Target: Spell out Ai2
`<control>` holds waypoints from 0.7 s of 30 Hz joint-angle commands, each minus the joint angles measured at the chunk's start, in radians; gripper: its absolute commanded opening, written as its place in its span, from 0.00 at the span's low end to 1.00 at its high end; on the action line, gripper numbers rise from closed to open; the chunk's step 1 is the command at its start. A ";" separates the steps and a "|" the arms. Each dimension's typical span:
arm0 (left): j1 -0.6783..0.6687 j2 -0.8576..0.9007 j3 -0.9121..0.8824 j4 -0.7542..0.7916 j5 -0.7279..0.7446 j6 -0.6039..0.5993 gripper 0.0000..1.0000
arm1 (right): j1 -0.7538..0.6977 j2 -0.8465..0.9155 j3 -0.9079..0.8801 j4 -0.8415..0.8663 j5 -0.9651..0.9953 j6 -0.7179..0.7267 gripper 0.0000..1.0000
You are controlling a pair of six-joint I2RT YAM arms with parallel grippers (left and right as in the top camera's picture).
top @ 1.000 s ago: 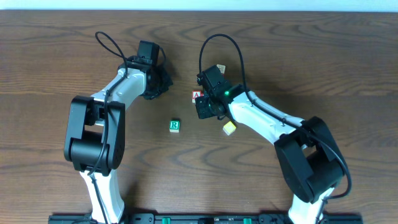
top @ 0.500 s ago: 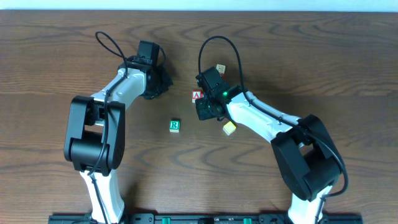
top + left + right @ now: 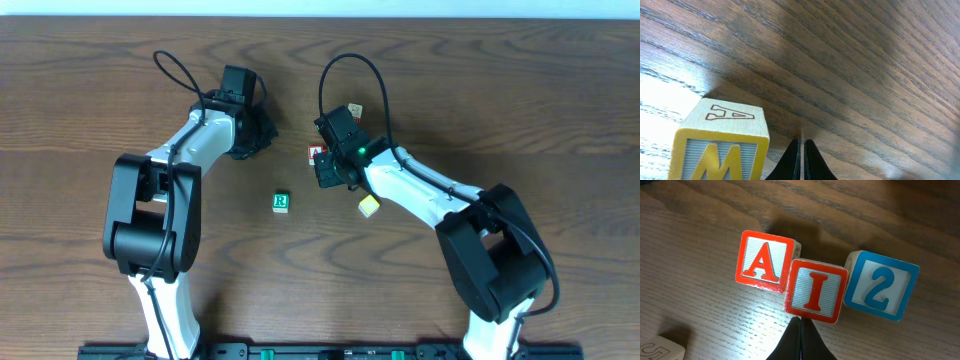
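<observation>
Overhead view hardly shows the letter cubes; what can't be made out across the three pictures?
Overhead: the right fingers cover the I cube and 2 cube; most of the A cube shows.
Overhead: the left fingers hide the yellow M block.
Left wrist: the bottom edge cuts that block off.
Right wrist: pale block at lower left, cut by the edge, lettering unreadable.
</observation>
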 commanded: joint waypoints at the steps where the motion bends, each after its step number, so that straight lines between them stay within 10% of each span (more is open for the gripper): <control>1: 0.003 -0.024 -0.006 0.000 0.000 0.016 0.06 | 0.009 0.011 0.018 0.002 0.021 0.014 0.02; 21: 0.003 -0.024 -0.006 0.004 0.000 0.016 0.06 | 0.014 0.011 0.017 0.027 0.050 0.018 0.02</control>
